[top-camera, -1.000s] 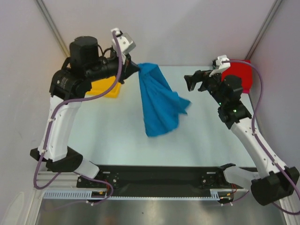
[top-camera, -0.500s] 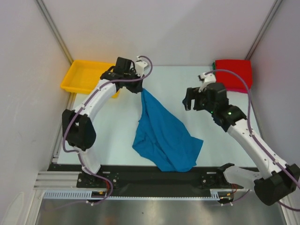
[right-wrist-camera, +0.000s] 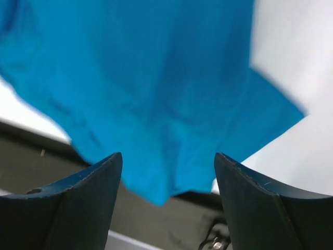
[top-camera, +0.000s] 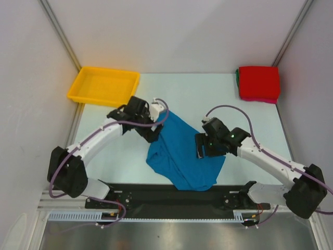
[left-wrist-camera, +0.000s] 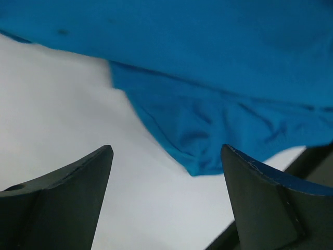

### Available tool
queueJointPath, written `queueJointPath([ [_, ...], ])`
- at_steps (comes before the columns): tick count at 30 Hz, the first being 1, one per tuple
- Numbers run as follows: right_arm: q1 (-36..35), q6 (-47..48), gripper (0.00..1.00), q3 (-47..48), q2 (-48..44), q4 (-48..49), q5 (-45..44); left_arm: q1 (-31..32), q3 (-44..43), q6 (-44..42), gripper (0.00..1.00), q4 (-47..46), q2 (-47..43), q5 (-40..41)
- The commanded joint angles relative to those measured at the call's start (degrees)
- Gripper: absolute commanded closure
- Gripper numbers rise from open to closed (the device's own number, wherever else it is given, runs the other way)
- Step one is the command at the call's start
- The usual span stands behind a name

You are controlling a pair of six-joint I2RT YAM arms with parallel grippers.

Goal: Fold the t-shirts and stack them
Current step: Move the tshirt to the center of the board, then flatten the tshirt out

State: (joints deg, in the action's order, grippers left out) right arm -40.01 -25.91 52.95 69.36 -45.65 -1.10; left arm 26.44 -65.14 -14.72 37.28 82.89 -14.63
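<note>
A bright blue t-shirt [top-camera: 182, 156] lies crumpled on the table near the front, and its lower edge droops over the black rail [top-camera: 156, 195]. My left gripper [top-camera: 155, 133] hovers open at the shirt's upper left edge. In the left wrist view the blue t-shirt [left-wrist-camera: 218, 78] lies beyond the left gripper [left-wrist-camera: 166, 156], with a corner of it and bare table between the fingers [left-wrist-camera: 78, 198]. My right gripper [top-camera: 200, 150] is open, low over the shirt's right half. In the right wrist view the blue t-shirt [right-wrist-camera: 156, 94] fills the space ahead of the right gripper [right-wrist-camera: 167, 161]. A folded red t-shirt [top-camera: 258, 81] tops a stack at the back right.
A yellow tray [top-camera: 104, 86] sits at the back left corner. Thin green and pink edges show under the red shirt [top-camera: 240, 89]. Grey walls close in the table on three sides. The arm bases stand on the black rail at the front.
The left gripper carried the hanging blue shirt down and forward, then opened and let it drop onto the table. The right arm swung down and in over the shirt.
</note>
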Motion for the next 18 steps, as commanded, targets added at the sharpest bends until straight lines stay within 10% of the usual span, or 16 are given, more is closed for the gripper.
queueJointPath([
  [1, -7.9, -9.3, 0.21, -2.0, -4.8, -3.1, 2.6, 3.1, 7.9, -2.9, 0.10, 0.9, -2.0, 0.9],
  [8, -10.8, -13.0, 0.23, -14.4, -2.9, 8.2, 4.4, 8.8, 11.7, -4.2, 0.10, -3.9, 4.5, 3.8],
  [12, -10.2, -13.6, 0.59, -14.4, 0.1, 10.0, 2.0, 10.5, 10.3, -2.7, 0.20, -5.6, 8.9, 4.1],
  [16, -7.4, -13.1, 1.00, -14.9, 0.4, 13.4, 4.5, 9.7, 7.9, -2.9, 0.55, -5.2, 10.3, 3.4],
  [18, -5.5, -10.7, 1.00, -12.0, -0.1, 11.6, 3.5, 7.2, 6.1, -2.7, 1.00, -2.6, 7.0, -0.5],
])
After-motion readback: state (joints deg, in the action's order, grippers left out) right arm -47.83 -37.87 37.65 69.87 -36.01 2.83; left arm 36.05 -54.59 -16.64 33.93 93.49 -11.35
